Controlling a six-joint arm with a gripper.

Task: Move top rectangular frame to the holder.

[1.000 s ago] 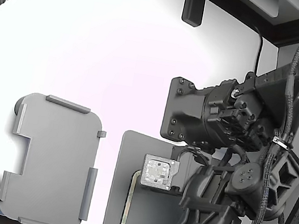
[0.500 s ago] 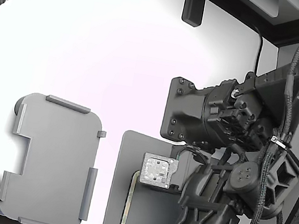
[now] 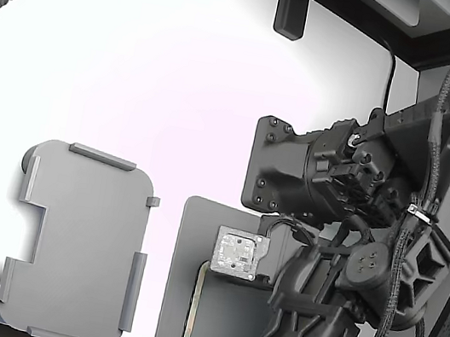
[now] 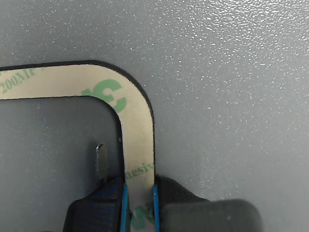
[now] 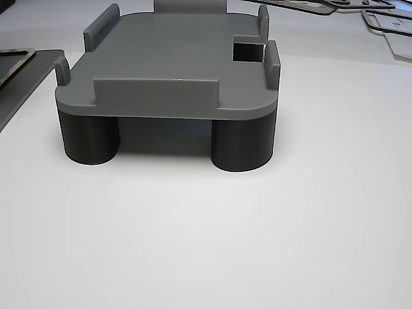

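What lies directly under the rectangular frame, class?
The frame lies flat on a dark grey mat, which also shows through its open centre. The gripper straddles one side of it. In the exterior view the arm covers much of the frame, so anything beneath there stays unseen.

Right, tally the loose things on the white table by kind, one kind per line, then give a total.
Rectangular frame, beige with green print, lying on the mat with the gripper straddling one side: 1
Holder, light grey tray, nothing in it: 1
Flat dark grey mat under the frame: 1
Total: 3
Any more frames stacked beneath the one seen cannot be told.
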